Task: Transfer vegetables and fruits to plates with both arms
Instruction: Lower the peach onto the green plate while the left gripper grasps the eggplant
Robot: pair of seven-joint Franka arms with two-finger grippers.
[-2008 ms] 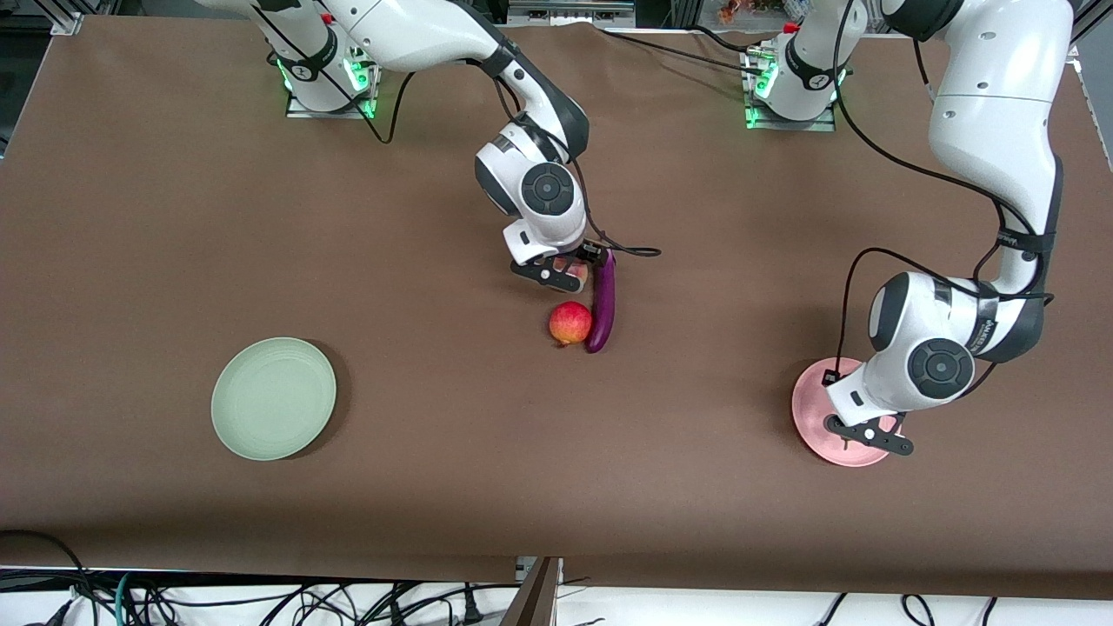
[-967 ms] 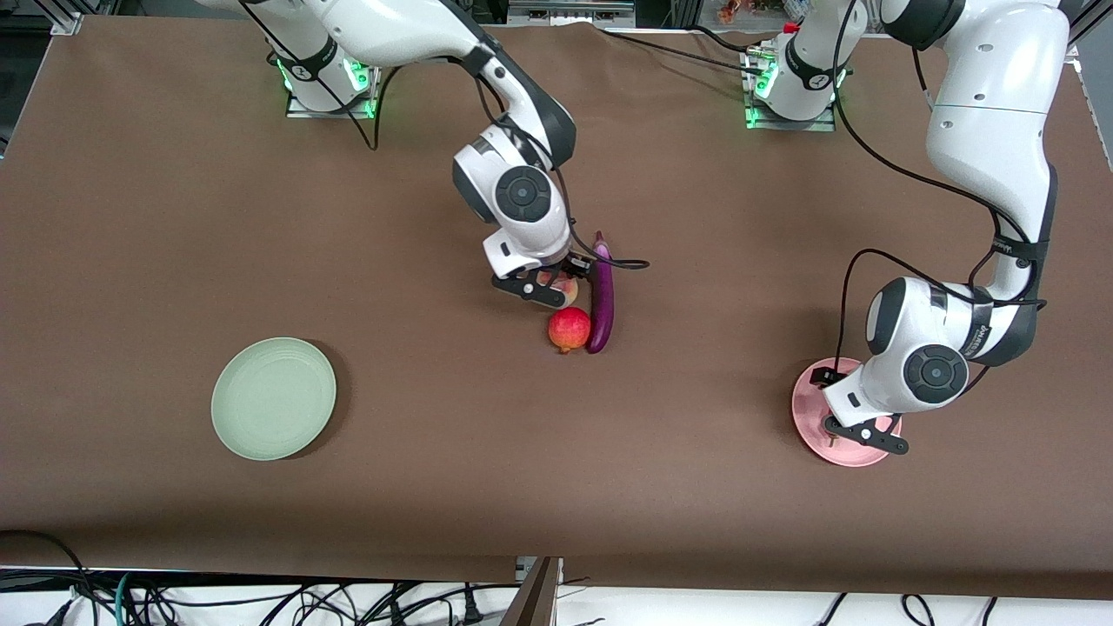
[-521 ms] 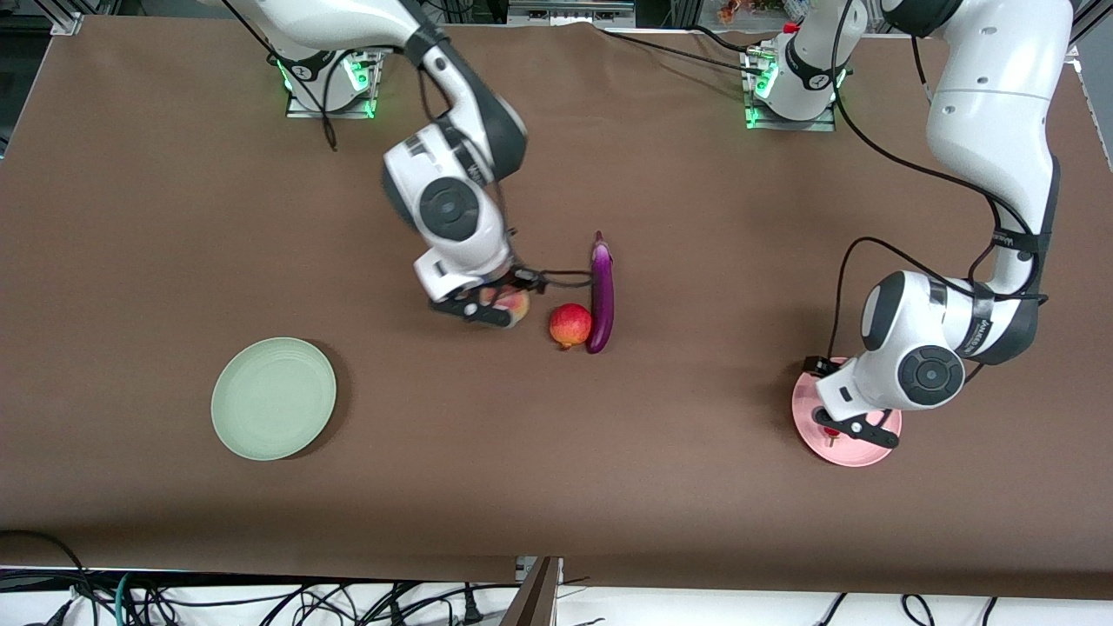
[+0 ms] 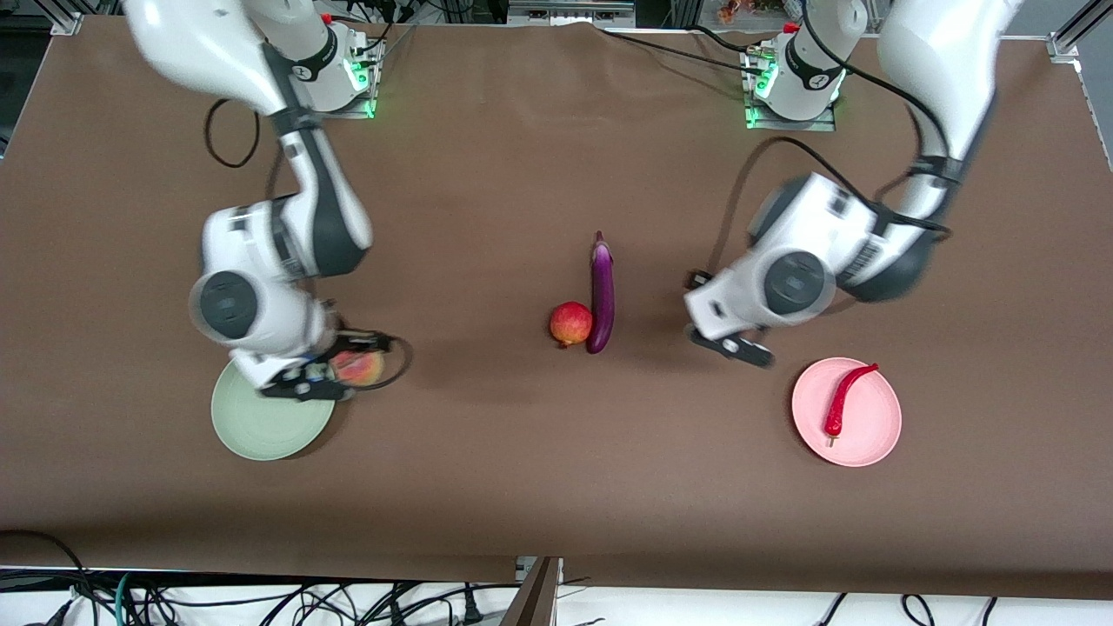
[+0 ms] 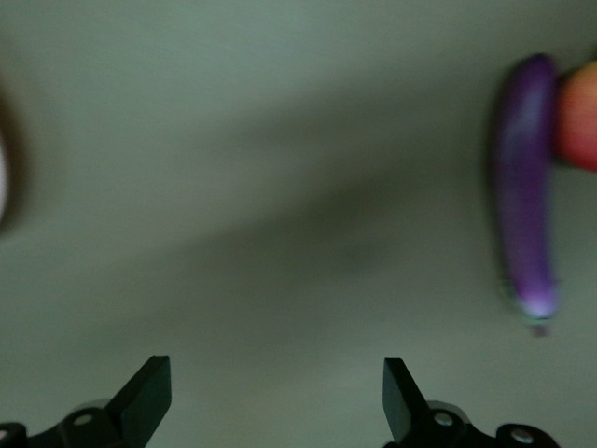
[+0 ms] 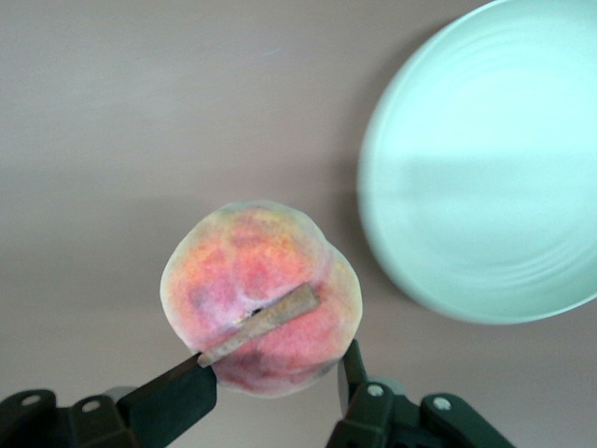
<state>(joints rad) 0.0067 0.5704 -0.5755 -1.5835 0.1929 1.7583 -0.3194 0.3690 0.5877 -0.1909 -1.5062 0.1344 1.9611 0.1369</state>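
Right wrist view gives detail front view lacks: peach (image 6: 261,296) pinched between right end effector (image 6: 280,387) fingers, brown stem across its top, mint green plate (image 6: 485,168) beside it. Front view only shows peach (image 4: 358,368) over that plate's (image 4: 261,430) rim.

Left end effector (image 5: 277,397) spread wide, empty, over bare table (image 4: 539,487) between eggplant (image 4: 601,296) and pink plate (image 4: 878,435). Chili (image 4: 846,398) lies on pink plate. Pomegranate (image 4: 569,323) touches eggplant.

Left wrist view blurred; pomegranate (image 5: 580,117) cut off at edge.
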